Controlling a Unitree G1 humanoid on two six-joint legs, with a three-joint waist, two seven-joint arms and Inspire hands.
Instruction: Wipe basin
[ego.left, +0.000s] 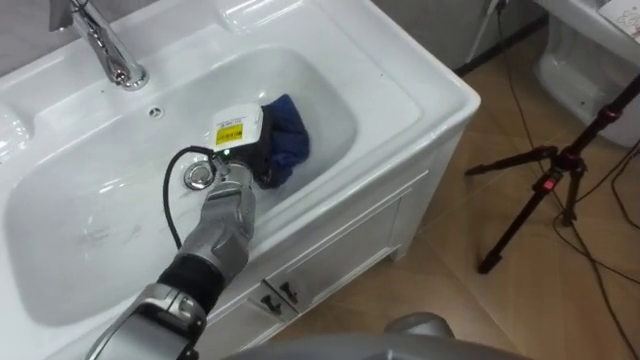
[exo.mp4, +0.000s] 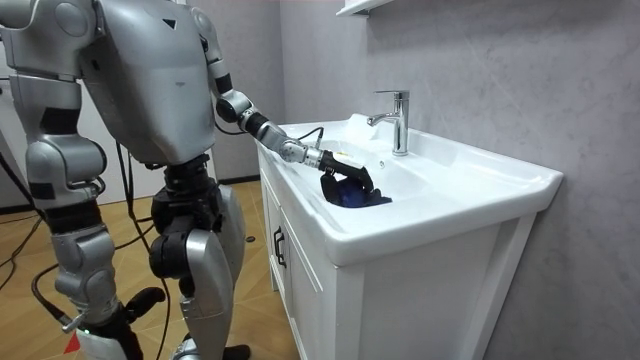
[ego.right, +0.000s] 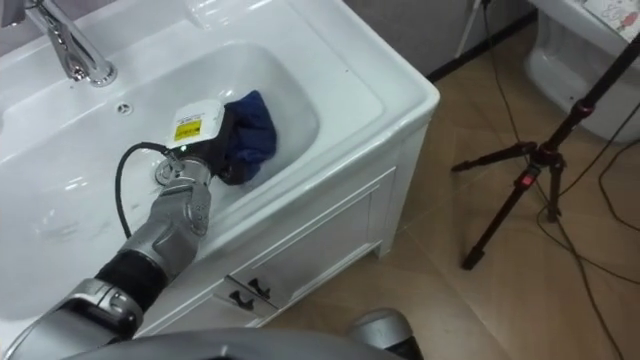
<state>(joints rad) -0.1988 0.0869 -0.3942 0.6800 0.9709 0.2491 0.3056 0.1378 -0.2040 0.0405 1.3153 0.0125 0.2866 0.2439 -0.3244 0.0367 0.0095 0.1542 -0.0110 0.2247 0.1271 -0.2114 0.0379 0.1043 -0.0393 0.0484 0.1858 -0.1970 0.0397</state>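
Bare basin (ego.left: 90, 220) left of the cloth (ego.left: 288, 140), tap (ego.left: 100, 40) at the back rim.

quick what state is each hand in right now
left hand: closed on the crumpled dark blue cloth in the white basin
right hand: hangs at its side, cannot be told

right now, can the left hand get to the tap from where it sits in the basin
Probably yes. The left hand rests on the blue cloth in the basin, and the tap stands on the back rim with nothing standing between them.
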